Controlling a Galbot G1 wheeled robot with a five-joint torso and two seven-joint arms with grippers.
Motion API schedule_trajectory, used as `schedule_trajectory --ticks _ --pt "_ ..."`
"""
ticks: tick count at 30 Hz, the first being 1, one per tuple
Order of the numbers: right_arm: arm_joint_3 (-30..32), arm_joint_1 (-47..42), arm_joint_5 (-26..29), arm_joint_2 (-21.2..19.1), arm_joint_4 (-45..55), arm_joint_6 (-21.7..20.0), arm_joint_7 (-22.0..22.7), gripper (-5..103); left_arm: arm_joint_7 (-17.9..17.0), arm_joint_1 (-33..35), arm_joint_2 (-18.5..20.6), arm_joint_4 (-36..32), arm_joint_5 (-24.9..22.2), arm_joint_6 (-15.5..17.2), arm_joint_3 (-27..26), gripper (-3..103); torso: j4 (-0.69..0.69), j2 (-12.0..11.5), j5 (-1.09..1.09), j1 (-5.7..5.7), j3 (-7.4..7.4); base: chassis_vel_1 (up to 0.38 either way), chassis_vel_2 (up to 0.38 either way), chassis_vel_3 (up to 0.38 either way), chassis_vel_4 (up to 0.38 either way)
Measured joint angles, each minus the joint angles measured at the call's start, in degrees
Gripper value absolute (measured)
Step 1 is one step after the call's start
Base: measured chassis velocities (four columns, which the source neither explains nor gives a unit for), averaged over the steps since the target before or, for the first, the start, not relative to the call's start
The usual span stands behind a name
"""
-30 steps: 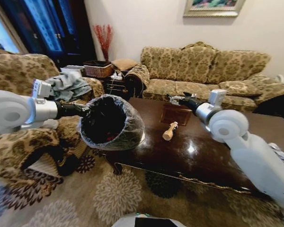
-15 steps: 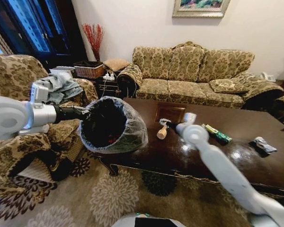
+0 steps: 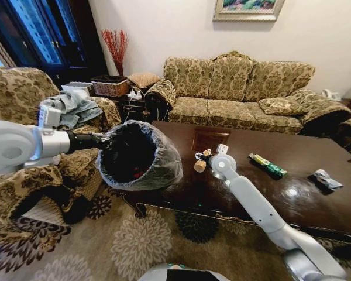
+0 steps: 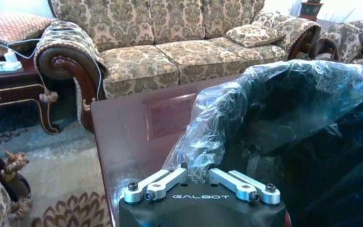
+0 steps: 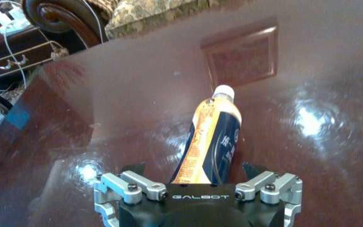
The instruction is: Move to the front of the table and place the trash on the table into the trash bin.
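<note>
right jaws (image 5: 197,182) open — bottle (image 5: 211,139) between

We find a home living room: a patterned sofa (image 3: 240,88), glossy coffee table (image 3: 316,199), floral carpet (image 3: 146,243), a framed picture (image 3: 248,9) and a wicker basket (image 3: 111,86).

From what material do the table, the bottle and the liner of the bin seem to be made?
The table: dark brown wood, it seems, glossy; lamps mirror in it.
The bottle: probably plastic, white cap, printed tan and dark label.
The bin liner: thin translucent grey plastic film, crinkled and shiny.
</note>
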Motion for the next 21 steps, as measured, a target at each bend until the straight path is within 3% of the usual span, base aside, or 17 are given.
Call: schedule_trajectory --ticks 7,14,17,20,21 --pt "0.68 0.18 -0.09 2.68 -3.61 -0.04 -0.61 101 0.73 -0.01 -0.08 0.08 -0.03 -0.31 0.03 0 -0.01 0.00 0.00 0.00 0.00 0.000 0.000 0.000 0.000" --pt "1.40 0.37 -0.35 4.80 -6.66 0.87 -1.33 84 1.43 -0.22 0.08 0.92 -0.06 -0.41 -0.33 0 -0.01 0.01 -0.02 -0.01 -0.02 0.000 0.000 0.000 0.000" --pt "1.93 0.39 -0.52 5.12 -7.22 1.00 -1.67 68 1.62 -0.29 0.34 1.16 -0.08 -0.54 -0.38 0 -0.02 0.01 -0.01 -0.02 -0.02 0.000 0.000 0.000 0.000" --pt "1.98 0.27 -0.61 5.04 -7.08 1.35 -1.81 62 1.69 -0.33 0.44 1.33 -0.08 -0.65 -0.40 0 -0.01 0.00 0.00 -0.01 -0.01 0.000 0.000 0.000 0.000" --pt "1.94 0.09 -0.67 4.72 -6.19 2.04 -1.85 51 1.82 -0.37 0.49 1.47 -0.08 -0.74 -0.43 0 0.00 0.00 0.02 -0.01 0.00 0.000 0.000 0.000 0.000"
